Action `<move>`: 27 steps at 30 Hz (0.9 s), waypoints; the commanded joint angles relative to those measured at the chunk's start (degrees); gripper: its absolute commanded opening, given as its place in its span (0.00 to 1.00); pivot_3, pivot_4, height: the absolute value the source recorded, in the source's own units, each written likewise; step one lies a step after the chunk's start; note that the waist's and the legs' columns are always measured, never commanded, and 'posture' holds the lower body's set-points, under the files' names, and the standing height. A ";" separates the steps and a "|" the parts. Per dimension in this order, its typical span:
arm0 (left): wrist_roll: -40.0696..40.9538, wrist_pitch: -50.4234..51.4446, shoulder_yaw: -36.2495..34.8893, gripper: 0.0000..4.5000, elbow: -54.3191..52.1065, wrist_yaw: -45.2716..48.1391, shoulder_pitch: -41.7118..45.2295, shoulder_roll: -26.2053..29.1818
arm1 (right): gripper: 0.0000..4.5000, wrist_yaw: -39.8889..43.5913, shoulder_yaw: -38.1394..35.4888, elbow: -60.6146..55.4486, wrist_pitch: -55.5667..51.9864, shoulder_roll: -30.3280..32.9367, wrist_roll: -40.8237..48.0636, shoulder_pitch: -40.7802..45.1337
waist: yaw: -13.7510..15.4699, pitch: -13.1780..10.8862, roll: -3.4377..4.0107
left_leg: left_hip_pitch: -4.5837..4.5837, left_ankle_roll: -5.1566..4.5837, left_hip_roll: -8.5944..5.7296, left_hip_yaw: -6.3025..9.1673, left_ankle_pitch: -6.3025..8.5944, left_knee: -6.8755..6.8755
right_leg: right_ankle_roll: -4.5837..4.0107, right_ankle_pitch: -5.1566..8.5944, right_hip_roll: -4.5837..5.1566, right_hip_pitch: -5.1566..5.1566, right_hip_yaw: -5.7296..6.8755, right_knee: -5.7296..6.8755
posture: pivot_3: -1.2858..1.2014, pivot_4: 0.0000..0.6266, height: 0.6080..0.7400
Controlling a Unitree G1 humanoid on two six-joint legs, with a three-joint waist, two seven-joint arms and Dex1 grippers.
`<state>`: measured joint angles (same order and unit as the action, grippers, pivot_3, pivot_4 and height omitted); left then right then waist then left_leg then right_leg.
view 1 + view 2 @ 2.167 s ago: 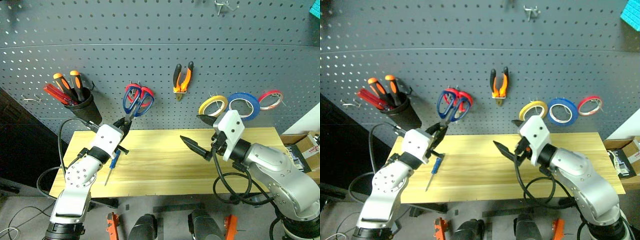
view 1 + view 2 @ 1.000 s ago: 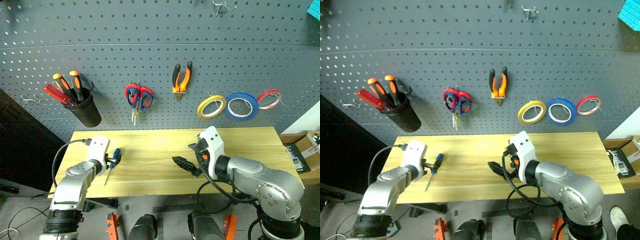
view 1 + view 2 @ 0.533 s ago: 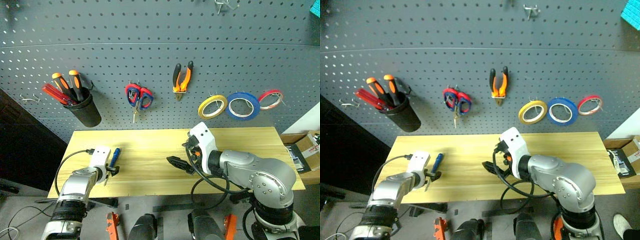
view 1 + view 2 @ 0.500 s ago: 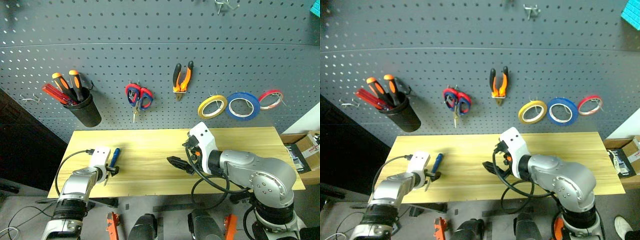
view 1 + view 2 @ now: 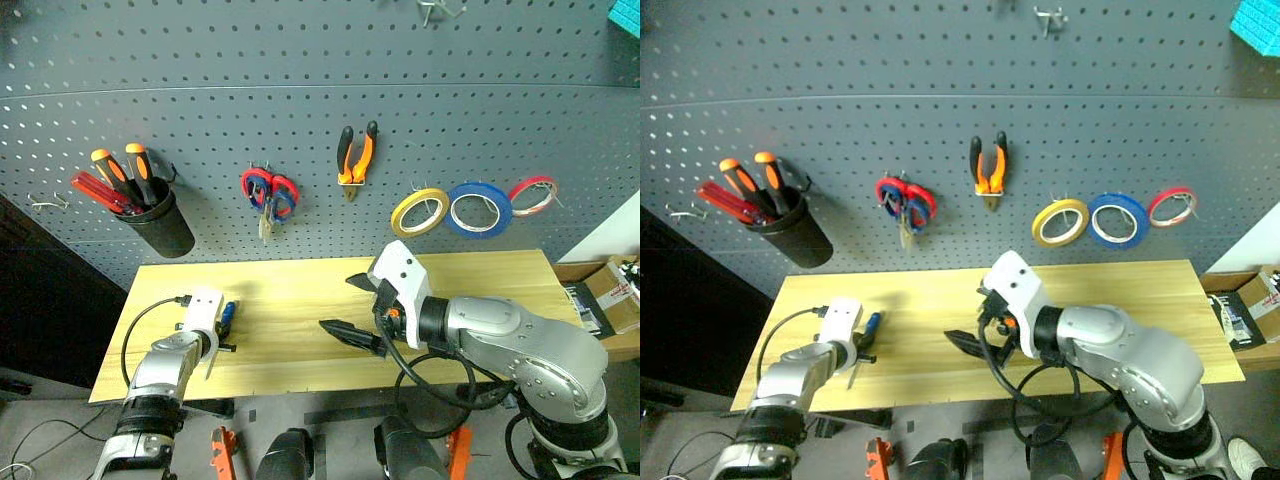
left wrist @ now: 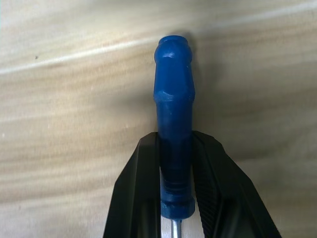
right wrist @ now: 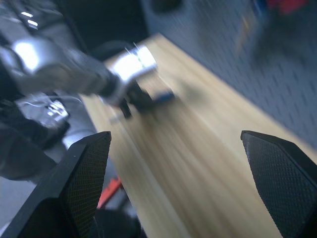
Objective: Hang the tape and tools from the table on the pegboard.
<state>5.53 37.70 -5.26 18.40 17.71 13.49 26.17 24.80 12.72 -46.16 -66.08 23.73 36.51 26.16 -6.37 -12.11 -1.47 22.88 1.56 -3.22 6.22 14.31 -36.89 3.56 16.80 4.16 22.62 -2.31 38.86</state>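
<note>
Our left end effector (image 6: 176, 198) is clamped on the blue-handled screwdriver (image 6: 173, 129), its two black fingers (image 6: 141, 188) pressing either side of the lower handle just above the steel shaft, which lies flat on the worktop (image 5: 290, 300). The handle's butt points ahead of the end effector, toward the pegboard (image 5: 300, 60). This grip sits close to the worktop's left edge, with the near edge just behind it — little wood to spare on those two sides, but bare planks run ahead and to the right.

Our right end effector (image 5: 350, 305) hovers over the middle of the worktop with its jaws spread wide and nothing between them, pointing left toward the other arm. Between the two end effectors the planks are clear, and so is the stretch to the right of it out to the far right edge.

Up on the pegboard, above and ahead of the right end effector, hang the orange-and-black pliers (image 5: 356, 155); the yellow tape (image 5: 419, 210) hangs to its upper right, beside a blue roll (image 5: 480, 208) and a red roll (image 5: 531, 195). Above and right of the left end effector hang the scissors (image 5: 267, 195) — a red-handled pair and a blue-handled one overlapping. A black cup (image 5: 165, 225) of screwdrivers hangs just above it.
</note>
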 commanded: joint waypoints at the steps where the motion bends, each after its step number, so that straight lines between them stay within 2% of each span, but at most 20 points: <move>1: 0.76 1.93 -2.57 0.12 -6.63 -0.33 -4.16 0.97 | 1.00 5.46 1.72 -1.71 8.01 2.27 -0.97 0.57 | -0.03 0.00 -0.01 | 0.00 0.00 0.00 0.01 0.00 0.00 | 0.00 0.00 0.00 0.00 0.01 0.00 | 0.45 0.33 1.00; 7: 1.44 3.30 -5.32 0.12 -16.22 -1.06 -9.05 1.25 | 1.00 10.23 4.54 0.95 13.81 5.28 -2.99 1.45 | 0.92 0.02 -0.04 | 0.01 0.02 0.04 0.06 0.00 0.00 | 0.00 0.00 0.01 0.01 0.06 0.00 | 0.47 0.30 1.00; 10: 1.06 -2.16 -5.50 0.12 -25.77 -0.63 -12.16 1.05 | 1.00 11.76 3.82 1.43 14.96 6.22 -2.76 1.92 | 1.57 0.03 -0.06 | 0.03 0.03 0.02 0.04 0.00 -0.03 | -0.01 -0.01 0.05 0.00 0.05 -0.02 | 0.47 0.28 1.00; 12: 0.13 -11.40 -6.21 0.12 -35.47 -2.09 -13.73 -0.31 | 1.00 12.85 2.29 1.65 15.54 7.19 -2.12 2.19 | 1.83 0.05 -0.10 | 0.04 0.03 0.00 0.03 0.00 -0.01 | -0.01 -0.01 0.13 -0.01 0.04 -0.09 | 0.48 0.27 1.00; 15: 0.44 -16.44 -8.01 0.12 -43.94 -5.61 -12.71 -3.17 | 1.00 13.69 1.00 2.64 16.64 8.24 -2.12 2.44 | 3.09 0.09 -0.14 | 0.10 0.06 0.02 0.07 0.01 0.00 | -0.02 -0.02 0.17 -0.01 0.07 -0.19 | 0.48 0.26 1.00; 18: 1.14 -17.11 -9.48 0.12 -48.31 -8.02 -8.75 -5.02 | 1.00 13.80 0.22 4.16 18.48 8.65 -3.49 2.82 | 3.72 0.15 -0.18 | 0.10 0.06 0.01 0.05 0.01 -0.01 | -0.02 -0.02 0.13 -0.04 0.13 -0.19 | 0.49 0.24 1.00; 20: 1.75 -17.63 -10.04 0.12 -48.55 -8.97 -1.47 -4.72 | 1.00 13.65 -0.45 6.02 19.62 8.21 -4.14 3.88 | 4.00 0.19 -0.19 | 0.05 0.06 -0.02 0.02 0.01 -0.01 | -0.01 -0.01 0.02 -0.09 0.12 -0.18 | 0.50 0.23 1.00; 23: 2.81 -17.84 -11.23 0.12 -45.72 -10.28 9.85 -4.03 | 1.00 13.88 -0.50 8.14 21.01 7.75 -5.01 5.20 | 4.58 0.25 -0.34 | 0.10 0.07 0.00 0.07 -0.02 -0.10 | 0.00 -0.02 -0.16 -0.11 0.26 -0.09 | 0.50 0.22 1.00; 27: 3.31 -19.29 -13.27 0.12 -39.55 -11.41 18.45 -3.71 | 1.00 14.04 -0.03 9.61 22.60 7.12 -6.01 6.18 | 4.38 0.46 -0.39 | -0.01 0.16 -0.05 -0.01 -0.07 -0.10 | 0.01 -0.02 -0.14 -0.23 0.20 -0.18 | 0.50 0.21 1.00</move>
<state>8.34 19.52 -16.93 -22.68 6.93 31.22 21.88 38.60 13.54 -35.74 -45.14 31.16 30.66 31.17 -1.99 -11.64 -1.85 22.86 1.78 -3.27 6.18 14.21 -36.99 3.56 16.78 4.02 22.39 -2.15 38.67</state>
